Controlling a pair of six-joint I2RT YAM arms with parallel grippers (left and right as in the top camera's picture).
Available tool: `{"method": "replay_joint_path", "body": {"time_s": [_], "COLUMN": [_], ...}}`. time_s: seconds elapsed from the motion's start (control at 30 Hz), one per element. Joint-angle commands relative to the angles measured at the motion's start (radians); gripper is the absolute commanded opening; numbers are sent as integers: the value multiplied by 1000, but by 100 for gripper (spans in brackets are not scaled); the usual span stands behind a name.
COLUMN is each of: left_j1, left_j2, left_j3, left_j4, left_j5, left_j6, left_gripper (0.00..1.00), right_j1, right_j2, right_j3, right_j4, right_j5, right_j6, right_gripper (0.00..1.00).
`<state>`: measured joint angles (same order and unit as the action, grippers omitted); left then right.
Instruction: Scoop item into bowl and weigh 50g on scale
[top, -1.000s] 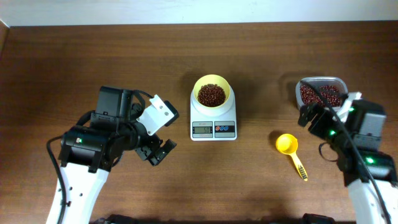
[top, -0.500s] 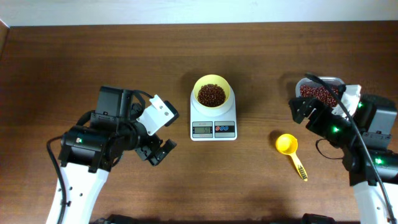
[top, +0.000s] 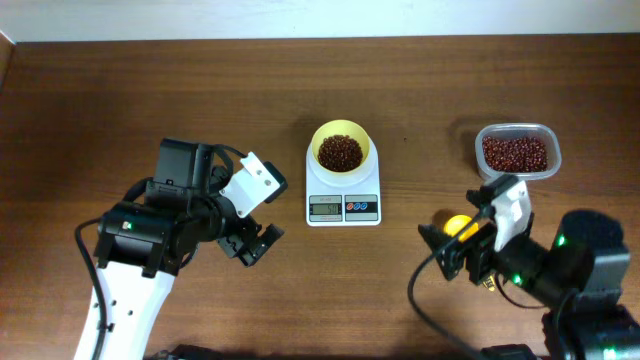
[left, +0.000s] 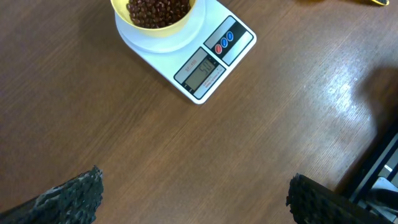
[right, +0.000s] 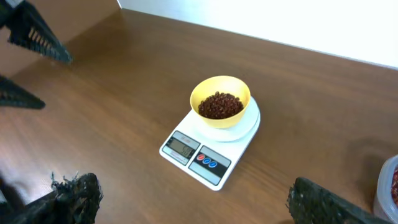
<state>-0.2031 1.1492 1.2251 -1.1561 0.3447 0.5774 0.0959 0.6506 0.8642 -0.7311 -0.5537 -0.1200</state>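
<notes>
nearest us, the left gripper (top: 254, 243) hangs at 8 o'clock from the scale (top: 343, 192), jaws wide and empty, parked aside so the display can be read. the right gripper (top: 452, 250), at 4 o'clock, is also spread wide with nothing between its fingers. it hovers over the yellow scoop (top: 457, 224) lying on the table (top: 150, 90). farther on, the scale carries the bowl (top: 367, 150) of beans (top: 341, 152). its small digits seem to read about fifty, so we judge the weighing near done. the tub (top: 480, 150) of spare beans sits at 3 o'clock from the bowl.
</notes>
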Motion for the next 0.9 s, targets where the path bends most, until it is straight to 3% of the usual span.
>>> {"method": "replay_joint_path", "body": {"time_s": [0.0,0.23,0.37,0.87], "left_j1": [5,5,5,5], "left_j2": [-5,-5,-5,-5], "left_j3": [16,16,16,16], "left_j4": [2,2,2,2], "left_j5": [15,15,15,14], "left_j6": [11,11,11,11], "left_gripper": [99,99,99,99], "right_j1": [15,15,15,15], "right_j2": [-127,-451,-538,-554], "right_j3": [-125,-395,-461,-532], "right_j4": [67,142,163,196], "right_j5": [82,121,165,174], "right_j6": [2,31,31,19], "right_gripper": [99,99,99,99]}}
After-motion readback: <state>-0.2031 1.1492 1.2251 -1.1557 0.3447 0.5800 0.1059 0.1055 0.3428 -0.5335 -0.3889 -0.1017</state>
